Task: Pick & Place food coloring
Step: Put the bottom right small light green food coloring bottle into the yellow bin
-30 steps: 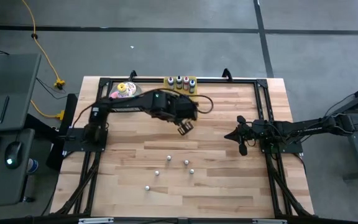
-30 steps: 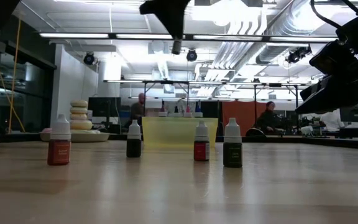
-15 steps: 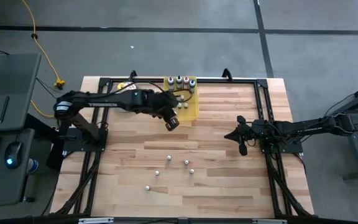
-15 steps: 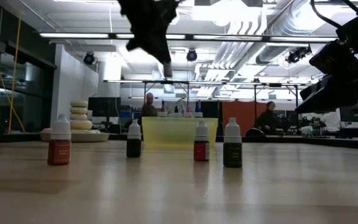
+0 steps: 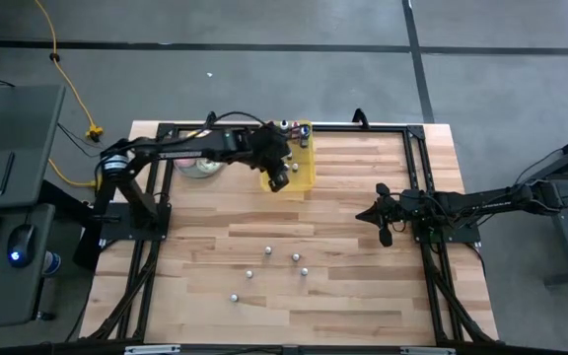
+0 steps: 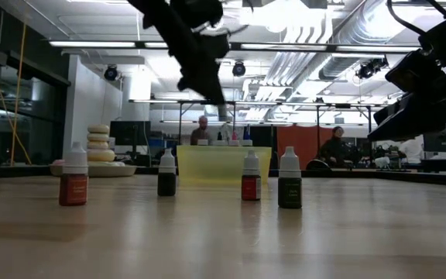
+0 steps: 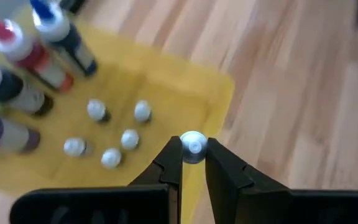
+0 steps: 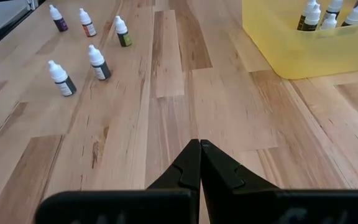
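A: Where's the left gripper (image 7: 194, 163)?
B: Over the tray's (image 5: 306, 174) near edge at the bench's far edge, clamped on a bottle (image 7: 193, 147).
A: The right gripper (image 8: 199, 163)?
B: Pinched together, empty, near the right edge; five bottles (image 5: 269, 253) stand mid-bench, bare wood around them.

My arms: dark, near-black links, chunky joints, thin black cable looping along left arm (image 5: 190, 148). Right arm (image 5: 481, 204) same dark build, slim links. My left gripper (image 7: 193, 163): two matte black fingers (image 7: 169, 165), angular, tapering to blunt tips, on wide black bar. Right gripper (image 8: 199, 163): same black wedge fingers, black crossbar behind.
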`<state>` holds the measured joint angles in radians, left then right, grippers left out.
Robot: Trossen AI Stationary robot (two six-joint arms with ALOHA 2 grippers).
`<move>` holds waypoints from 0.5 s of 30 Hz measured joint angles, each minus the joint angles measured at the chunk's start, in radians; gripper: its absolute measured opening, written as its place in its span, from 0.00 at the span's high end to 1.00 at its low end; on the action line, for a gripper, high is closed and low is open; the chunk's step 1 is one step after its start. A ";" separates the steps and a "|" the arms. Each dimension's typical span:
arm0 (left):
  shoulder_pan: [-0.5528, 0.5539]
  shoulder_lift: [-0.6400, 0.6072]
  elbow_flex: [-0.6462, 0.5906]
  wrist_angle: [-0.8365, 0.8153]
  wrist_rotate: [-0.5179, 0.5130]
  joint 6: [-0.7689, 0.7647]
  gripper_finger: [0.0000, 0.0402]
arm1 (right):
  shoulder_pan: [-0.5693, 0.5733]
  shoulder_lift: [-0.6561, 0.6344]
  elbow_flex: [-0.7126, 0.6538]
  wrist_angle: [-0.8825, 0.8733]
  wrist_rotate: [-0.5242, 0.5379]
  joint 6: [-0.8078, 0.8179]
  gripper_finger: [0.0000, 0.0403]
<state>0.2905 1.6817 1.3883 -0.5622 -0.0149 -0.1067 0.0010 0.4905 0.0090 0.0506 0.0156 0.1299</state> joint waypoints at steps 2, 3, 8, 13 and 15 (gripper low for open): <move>0.019 0.025 0.009 -0.028 0.004 0.033 0.91 | 0.000 0.001 0.000 0.002 0.000 0.000 1.00; 0.021 0.044 0.025 -0.015 0.006 0.044 0.91 | 0.000 -0.001 0.000 -0.001 -0.001 0.000 1.00; 0.046 0.147 0.124 -0.007 0.011 0.058 0.91 | 0.000 0.000 0.000 -0.002 0.000 0.000 1.00; 0.078 0.255 0.264 -0.069 0.001 0.022 0.91 | 0.000 0.000 0.000 -0.002 0.000 0.000 1.00; 0.085 0.303 0.325 -0.096 -0.003 -0.008 0.91 | 0.000 0.000 0.000 -0.005 -0.001 0.000 1.00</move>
<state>0.3758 1.9842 1.7136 -0.6579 -0.0177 -0.1152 0.0009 0.4908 0.0093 0.0460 0.0151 0.1299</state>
